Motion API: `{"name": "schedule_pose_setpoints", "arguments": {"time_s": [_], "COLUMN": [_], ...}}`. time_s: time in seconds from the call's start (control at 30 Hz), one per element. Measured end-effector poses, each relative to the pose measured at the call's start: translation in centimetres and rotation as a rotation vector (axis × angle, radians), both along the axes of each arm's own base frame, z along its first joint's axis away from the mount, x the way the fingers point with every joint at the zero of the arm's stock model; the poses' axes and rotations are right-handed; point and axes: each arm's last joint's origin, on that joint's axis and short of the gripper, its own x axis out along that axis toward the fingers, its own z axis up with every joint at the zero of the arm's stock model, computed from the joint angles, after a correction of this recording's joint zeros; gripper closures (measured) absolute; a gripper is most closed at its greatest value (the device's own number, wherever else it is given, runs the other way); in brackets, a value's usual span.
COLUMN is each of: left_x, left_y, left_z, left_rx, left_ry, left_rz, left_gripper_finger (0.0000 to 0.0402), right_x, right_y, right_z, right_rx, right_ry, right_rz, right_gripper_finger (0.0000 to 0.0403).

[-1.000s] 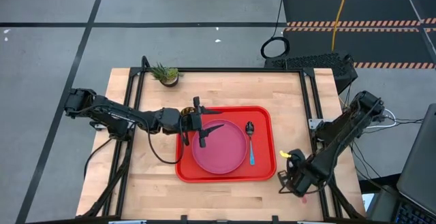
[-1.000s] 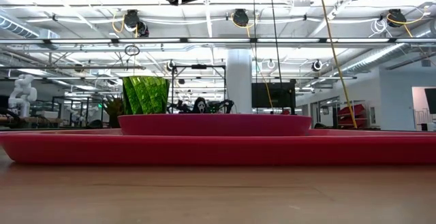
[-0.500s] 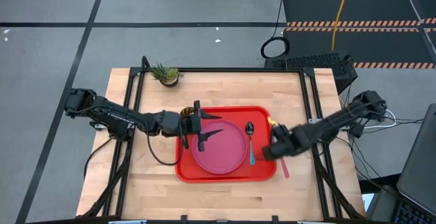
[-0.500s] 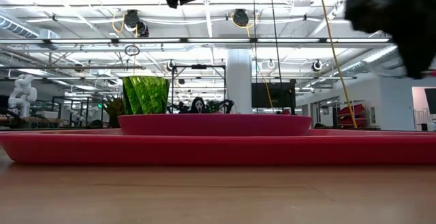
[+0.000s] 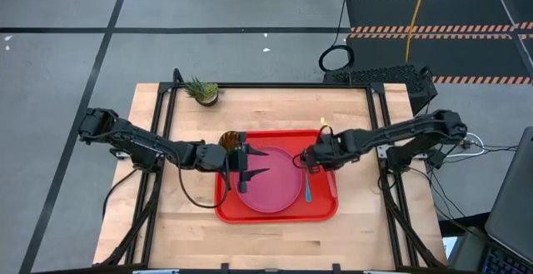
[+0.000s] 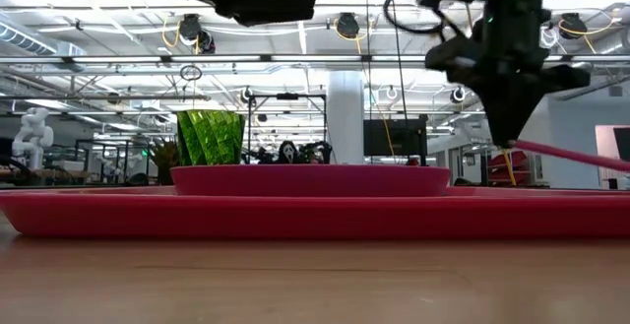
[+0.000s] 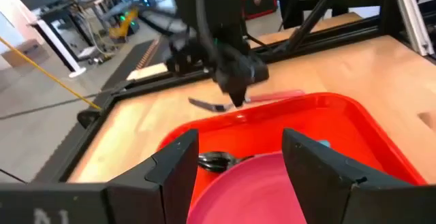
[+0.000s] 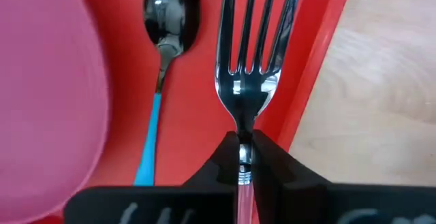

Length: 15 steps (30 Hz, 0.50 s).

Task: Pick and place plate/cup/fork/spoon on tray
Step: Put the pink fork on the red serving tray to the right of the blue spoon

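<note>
Currently, from left: the left gripper (image 5: 250, 162) hangs half open over the plate's (image 5: 271, 182) left edge, holding nothing. The plate lies on the tray (image 5: 325, 211), the cup (image 6: 209, 137) at the tray's far left corner. The spoon (image 8: 161, 60) lies right of the plate. The right gripper (image 8: 244, 161) pinches the fork (image 8: 246, 54) above the strip between spoon and tray rim, fork parallel to the spoon.

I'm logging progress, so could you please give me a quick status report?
Right gripper shut on fork, above tray beside spoon. Left gripper open over plate. Nothing in the way.
</note>
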Motion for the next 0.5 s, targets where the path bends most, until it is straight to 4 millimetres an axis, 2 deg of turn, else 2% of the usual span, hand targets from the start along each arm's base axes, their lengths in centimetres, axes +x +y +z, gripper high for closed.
{"name": "schedule_pose_setpoints", "arguments": {"time_s": [0.2, 0.5], "left_x": [0.0, 0.1], "left_y": [0.0, 0.0], "left_z": [0.1, 0.3], "left_rx": [0.006, 0.028], "left_ry": [-0.01, -0.028], "left_rz": [-0.002, -0.008], "left_gripper_finger": [0.0188, 0.0188], "right_x": [1.5, 1.4], "right_y": [-0.2, -0.4], "right_z": [-1.6, -1.8], "right_rx": [0.057, 0.037], "right_ry": [-0.002, 0.026], "right_rz": [-0.013, -0.087], "right_gripper_finger": [0.0402, 0.0402]}}
